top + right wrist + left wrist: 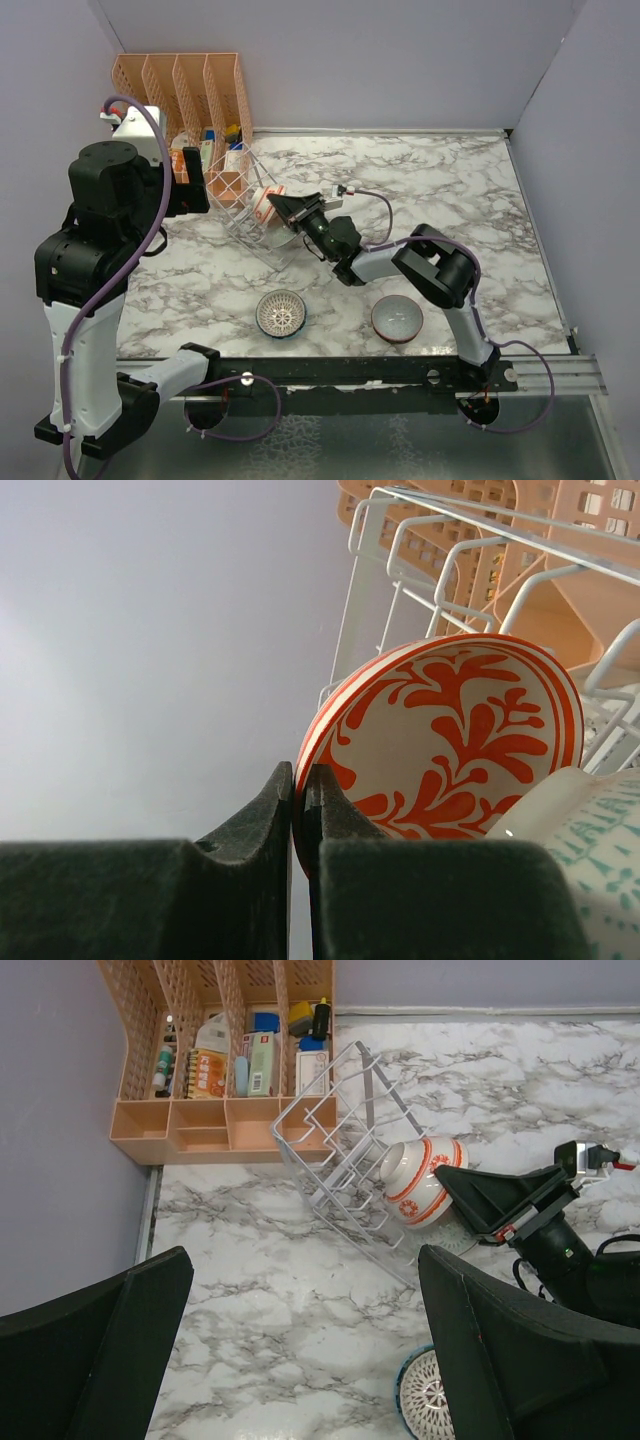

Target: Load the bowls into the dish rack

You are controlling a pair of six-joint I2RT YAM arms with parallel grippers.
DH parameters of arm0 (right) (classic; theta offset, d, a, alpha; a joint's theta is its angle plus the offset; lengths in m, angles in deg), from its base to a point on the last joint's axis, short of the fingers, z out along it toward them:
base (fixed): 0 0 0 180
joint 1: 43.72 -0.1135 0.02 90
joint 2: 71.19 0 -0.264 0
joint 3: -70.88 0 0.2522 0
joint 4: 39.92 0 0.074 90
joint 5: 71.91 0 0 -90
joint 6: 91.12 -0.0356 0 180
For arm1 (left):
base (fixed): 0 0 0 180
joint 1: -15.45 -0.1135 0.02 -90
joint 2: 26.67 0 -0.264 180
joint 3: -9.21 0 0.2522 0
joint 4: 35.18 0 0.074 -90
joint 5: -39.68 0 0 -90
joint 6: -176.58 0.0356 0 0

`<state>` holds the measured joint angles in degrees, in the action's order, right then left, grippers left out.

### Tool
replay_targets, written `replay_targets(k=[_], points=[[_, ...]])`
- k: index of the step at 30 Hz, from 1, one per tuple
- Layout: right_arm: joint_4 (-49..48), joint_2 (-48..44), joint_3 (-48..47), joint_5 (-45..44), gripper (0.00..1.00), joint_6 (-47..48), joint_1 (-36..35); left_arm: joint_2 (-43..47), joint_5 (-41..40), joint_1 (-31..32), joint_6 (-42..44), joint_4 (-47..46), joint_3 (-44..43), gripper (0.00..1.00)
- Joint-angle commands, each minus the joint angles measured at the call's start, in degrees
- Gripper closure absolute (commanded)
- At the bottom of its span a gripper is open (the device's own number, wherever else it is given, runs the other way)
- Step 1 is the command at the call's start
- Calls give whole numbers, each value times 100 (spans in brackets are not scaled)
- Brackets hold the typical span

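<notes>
1. The task is standing about partway. The right gripper (pixel 300 785) is pinching the rim of the red-rimmed bowl (pixel 450 740). Its fingers are almost closed, with only the thin bowl wall between them.
2. This gripper is holding the red-rimmed bowl on its edge at the open side of the dish rack (pixel 340 1140). The bowl is sitting against the rack wires and seems partly inside. It is not yet released, so it is probably not counting as loaded.
3. A green leaf-patterned bowl (pixel 590 860) is showing just beside the red-rimmed bowl, at the dish rack. It cannot be told from these views whether it is resting fully inside the rack.
4. Two bowls are lying on the marble table (pixel 450 200), well apart from the dish rack, on the side toward the arm bases. They are the lattice bowl (pixel 282 313) and the bowl with pale pinkish inside (pixel 397 318). Both are standing upright and empty, and both are left to be loaded.
5. The left gripper (pixel 305 1255) is hanging above the table near the dish rack. Its fingers are spread wide and it is holding nothing.
6. The dish rack is standing flat, turned at an angle. It is sitting just in front of the orange organizer (pixel 185 85).
7. The organizer is carrying small boxes and bottles in its slots and no bowls.
</notes>
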<state>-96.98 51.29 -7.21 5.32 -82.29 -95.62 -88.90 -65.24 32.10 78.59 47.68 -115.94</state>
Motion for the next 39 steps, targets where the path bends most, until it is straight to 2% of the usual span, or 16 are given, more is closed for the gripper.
replay_targets(k=[1,14,19,25,29,39], points=[[-399,-11,-9,50,95,-188,40,14,-137,32,54,-6,20,1],[-318,113,186,370,86,-485,48,19,-143,34,89,-28,94,1],[-204,26,229,475,80,-533,48,44,-138,39,85,-28,121,1],[229,-148,271,637,69,-765,50,54,-134,37,78,-34,127,1],[704,-383,314,594,67,-835,51,54,-134,33,79,-35,133,1],[1919,-911,269,472,56,-900,49,63,-139,32,69,-63,162,1]])
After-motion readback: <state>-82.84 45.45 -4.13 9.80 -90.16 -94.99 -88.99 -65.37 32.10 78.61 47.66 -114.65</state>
